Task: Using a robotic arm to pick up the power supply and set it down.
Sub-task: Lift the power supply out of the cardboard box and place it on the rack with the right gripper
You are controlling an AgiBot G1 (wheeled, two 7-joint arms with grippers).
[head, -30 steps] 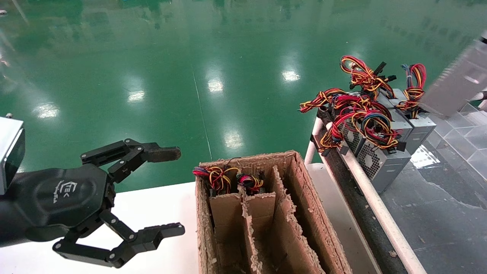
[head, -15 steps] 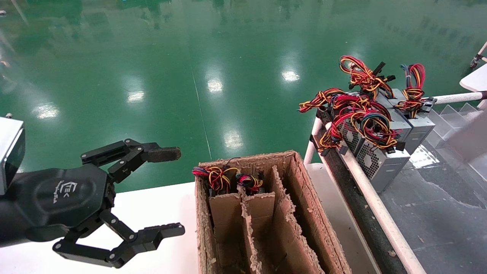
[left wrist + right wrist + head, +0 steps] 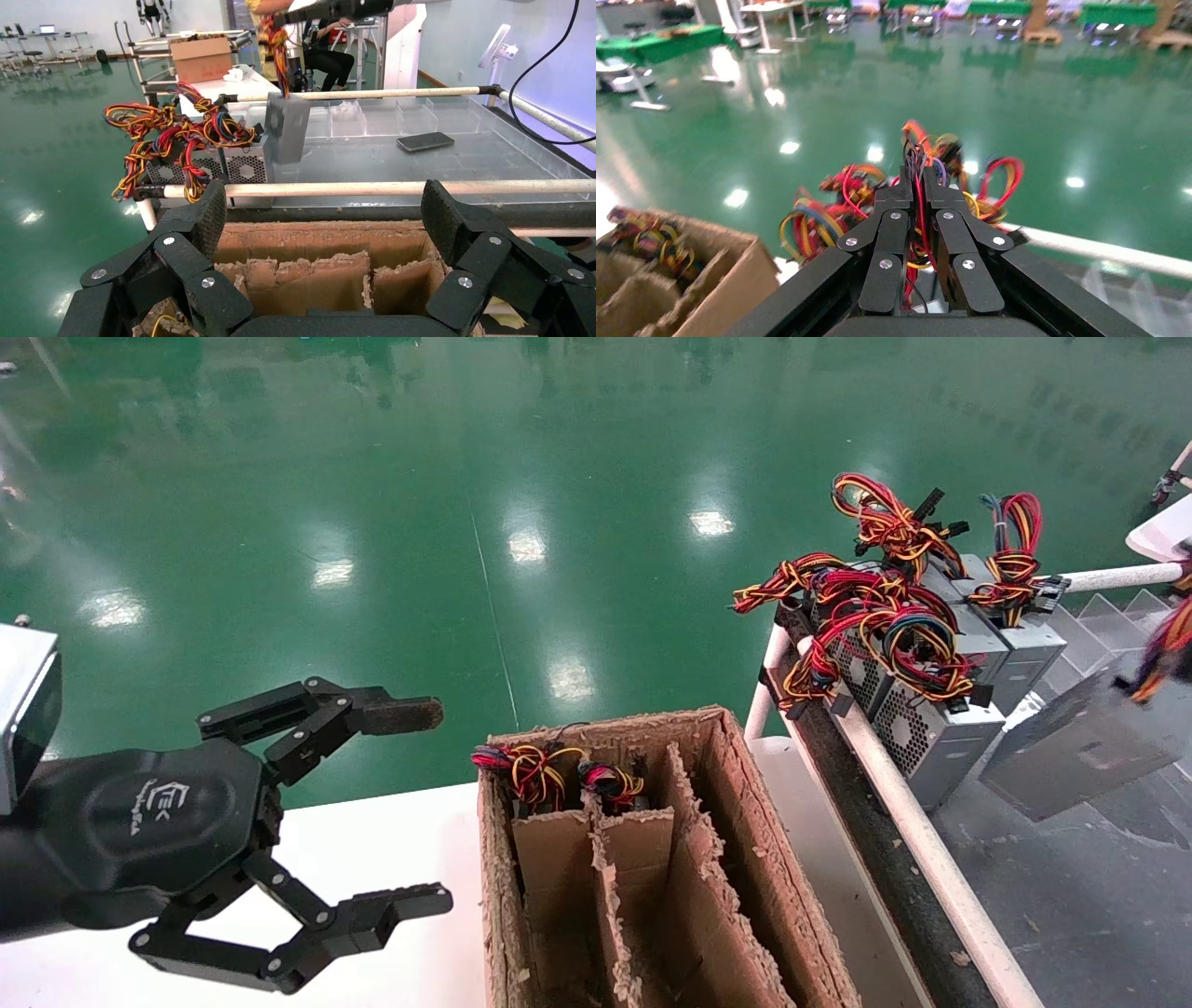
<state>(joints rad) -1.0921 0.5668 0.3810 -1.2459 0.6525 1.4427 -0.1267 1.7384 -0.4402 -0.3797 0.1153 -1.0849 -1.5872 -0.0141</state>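
Observation:
The power supply (image 3: 1071,761), a plain grey metal box, hangs tilted in the air at the far right, over the grey rack shelf. Its red, yellow and orange wire bundle (image 3: 1169,649) rises toward the frame edge. In the right wrist view my right gripper (image 3: 916,181) is shut on those wires (image 3: 916,151). In the left wrist view the same box (image 3: 287,128) dangles from its bundle (image 3: 277,45) beside the stored units. My left gripper (image 3: 424,803) is parked open at the lower left, over the white table (image 3: 391,831), holding nothing.
A worn cardboard box (image 3: 726,840) with dividers stands in front of me, with wire bundles (image 3: 535,770) in its far slots. Several grey units with blue-bearing bundles (image 3: 894,635) sit on the rack behind a white pipe rail (image 3: 917,836). A phone (image 3: 425,141) lies on the rack shelf.
The hanging power supply has moved from the upper right edge downward and toward the middle, now low over the rack shelf. The left gripper has not moved.

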